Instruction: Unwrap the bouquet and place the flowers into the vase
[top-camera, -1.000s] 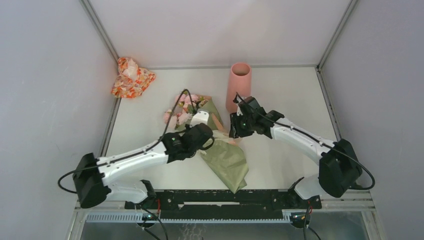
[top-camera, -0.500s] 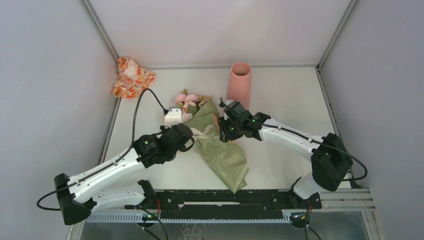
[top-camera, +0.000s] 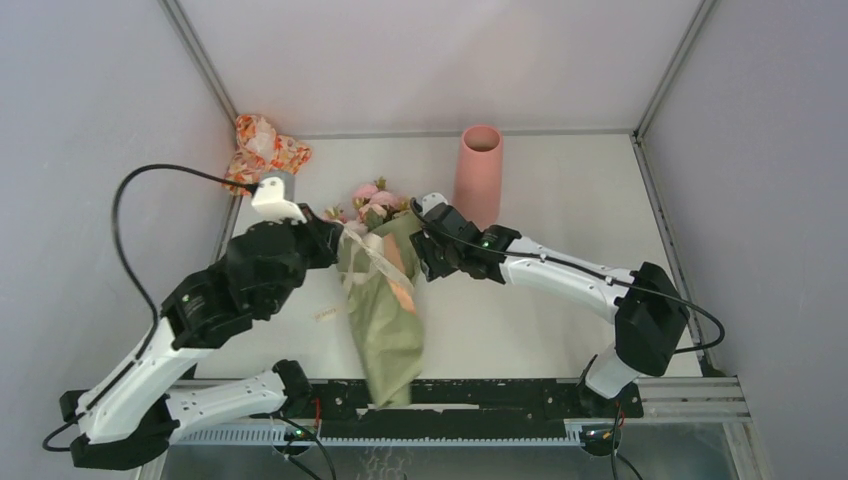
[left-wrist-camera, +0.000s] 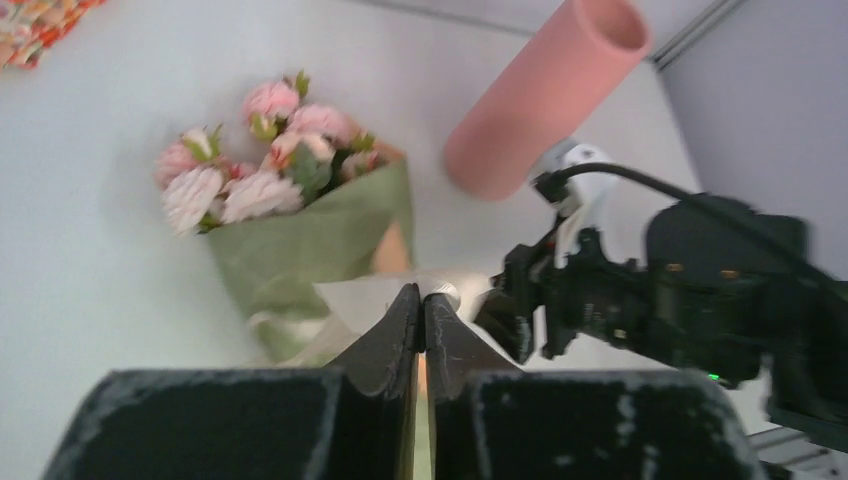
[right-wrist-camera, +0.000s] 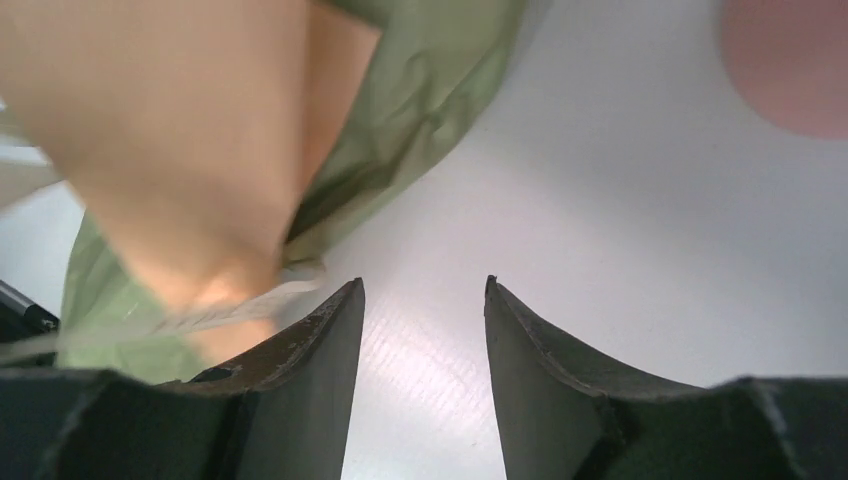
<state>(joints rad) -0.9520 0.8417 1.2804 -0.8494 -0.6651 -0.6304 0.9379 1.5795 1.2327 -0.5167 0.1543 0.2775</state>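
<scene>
The bouquet (top-camera: 385, 300) lies mid-table, an olive-green and tan-orange cone with its narrow end toward the near edge. Its pink flowers (top-camera: 372, 200) show at the far end, and again in the left wrist view, flowers (left-wrist-camera: 255, 165). My left gripper (top-camera: 338, 232) is raised left of the bouquet (left-wrist-camera: 300, 250) and shut on the cream ribbon (top-camera: 385, 268), which runs taut across the paper. My right gripper (top-camera: 420, 245) stands open at the bouquet's right side, nothing between its fingers, the paper (right-wrist-camera: 200, 150) just left of them. The salmon-pink vase (top-camera: 480, 170) stands upright behind.
A small orange-and-white floral-patterned bundle (top-camera: 262, 150) lies in the far left corner. A short cream scrap (top-camera: 325, 313) lies on the table left of the bouquet. Grey walls close in both sides and the back. The vase (left-wrist-camera: 545, 95) stands just beyond my right arm.
My left arm has risen and swung left, drawing the ribbon out. The bouquet has turned so its narrow end points at the near edge. My right gripper has moved left and opened wider.
</scene>
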